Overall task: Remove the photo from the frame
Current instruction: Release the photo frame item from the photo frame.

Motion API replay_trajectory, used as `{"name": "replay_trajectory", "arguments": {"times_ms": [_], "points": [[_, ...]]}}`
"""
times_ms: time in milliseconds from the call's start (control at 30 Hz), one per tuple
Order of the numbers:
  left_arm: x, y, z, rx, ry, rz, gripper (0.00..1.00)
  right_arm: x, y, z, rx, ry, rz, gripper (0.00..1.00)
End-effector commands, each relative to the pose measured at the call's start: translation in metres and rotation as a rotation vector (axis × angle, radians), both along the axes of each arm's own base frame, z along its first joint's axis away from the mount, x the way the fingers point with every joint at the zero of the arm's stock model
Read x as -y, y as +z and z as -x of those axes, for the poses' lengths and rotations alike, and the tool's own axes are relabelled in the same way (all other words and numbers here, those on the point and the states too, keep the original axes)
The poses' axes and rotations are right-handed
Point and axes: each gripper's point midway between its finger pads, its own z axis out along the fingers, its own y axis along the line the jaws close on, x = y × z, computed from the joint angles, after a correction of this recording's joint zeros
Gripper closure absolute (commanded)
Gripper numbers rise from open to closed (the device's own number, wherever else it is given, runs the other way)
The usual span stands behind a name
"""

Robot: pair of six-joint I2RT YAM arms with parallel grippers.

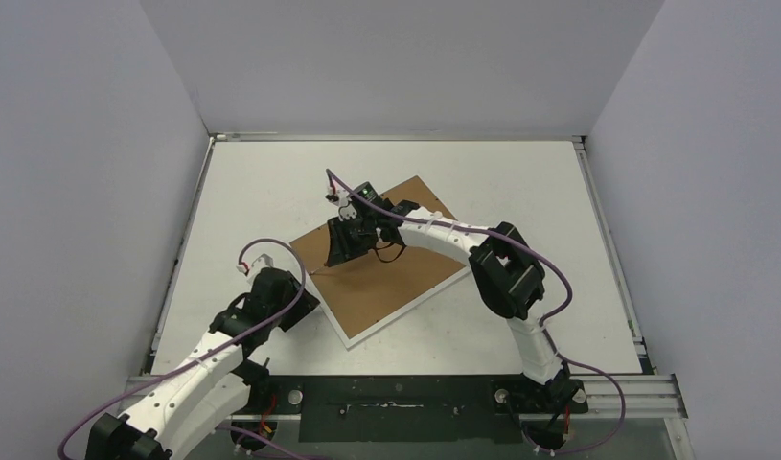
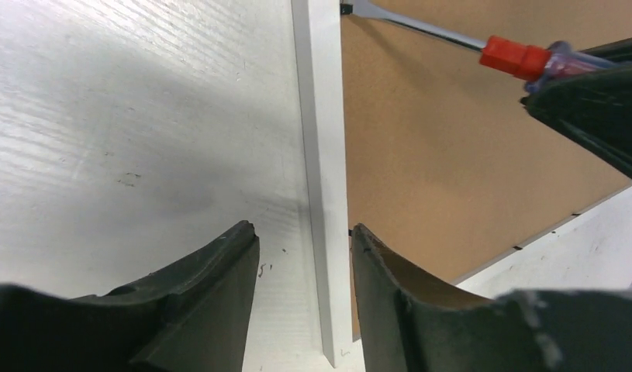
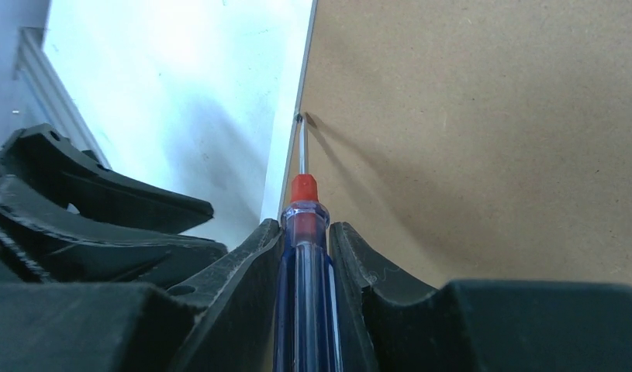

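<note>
The frame (image 1: 391,264) lies face down on the white table, its brown fibreboard back up and narrow white border strips around it. The photo is hidden under the backing. My right gripper (image 1: 341,251) is shut on a red-and-blue screwdriver (image 3: 305,232). The screwdriver's tip (image 3: 299,118) touches the seam between the backing (image 3: 467,139) and the white strip. My left gripper (image 2: 305,232) is open, its fingers (image 2: 219,267) astride the frame's white border strip (image 2: 322,155) near the front corner, not gripping it. The screwdriver (image 2: 514,56) also shows in the left wrist view.
Grey walls enclose the table on three sides. A metal rail (image 1: 616,388) runs along the near edge by the arm bases. Purple cables (image 1: 271,244) loop over both arms. My left gripper's black fingers (image 3: 103,205) sit just left of the screwdriver in the right wrist view.
</note>
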Motion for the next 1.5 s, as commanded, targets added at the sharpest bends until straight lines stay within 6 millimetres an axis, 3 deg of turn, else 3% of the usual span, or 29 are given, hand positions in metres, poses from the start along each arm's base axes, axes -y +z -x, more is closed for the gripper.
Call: {"name": "replay_trajectory", "arguments": {"times_ms": [0,167,267,367,533,833,967,1067,1267,1467], "points": [[-0.018,0.024,0.002,-0.016,0.025,-0.087,0.49,0.01,0.01,-0.006,-0.058,-0.011,-0.088,1.0],[-0.021,0.051,-0.024,0.029,0.022,-0.085,0.29,0.017,-0.008,-0.003,-0.102,0.013,-0.086,1.0],[-0.029,0.062,-0.042,-0.007,0.061,-0.087,0.29,0.019,-0.013,-0.005,-0.11,0.005,-0.087,1.0],[-0.039,0.076,-0.071,0.062,0.1,-0.084,0.28,0.017,-0.015,-0.004,-0.118,0.004,-0.093,1.0],[-0.048,0.056,-0.104,-0.052,0.143,-0.069,0.32,0.015,-0.012,-0.005,-0.114,0.008,-0.107,1.0],[-0.034,0.016,-0.14,-0.094,0.111,0.017,0.47,0.014,-0.022,-0.006,-0.128,0.025,-0.083,1.0],[-0.032,0.001,-0.144,-0.121,0.116,0.036,0.52,0.013,-0.022,-0.005,-0.133,0.028,-0.08,1.0],[-0.036,-0.002,-0.143,-0.138,0.11,0.005,0.64,0.015,-0.022,-0.006,-0.125,0.023,-0.075,1.0],[-0.048,-0.018,-0.133,-0.233,0.052,-0.101,0.67,0.011,-0.024,-0.005,-0.132,0.035,-0.086,1.0],[-0.049,-0.03,-0.129,-0.269,-0.016,-0.139,0.87,0.008,-0.029,-0.006,-0.142,0.058,-0.085,1.0]]}}
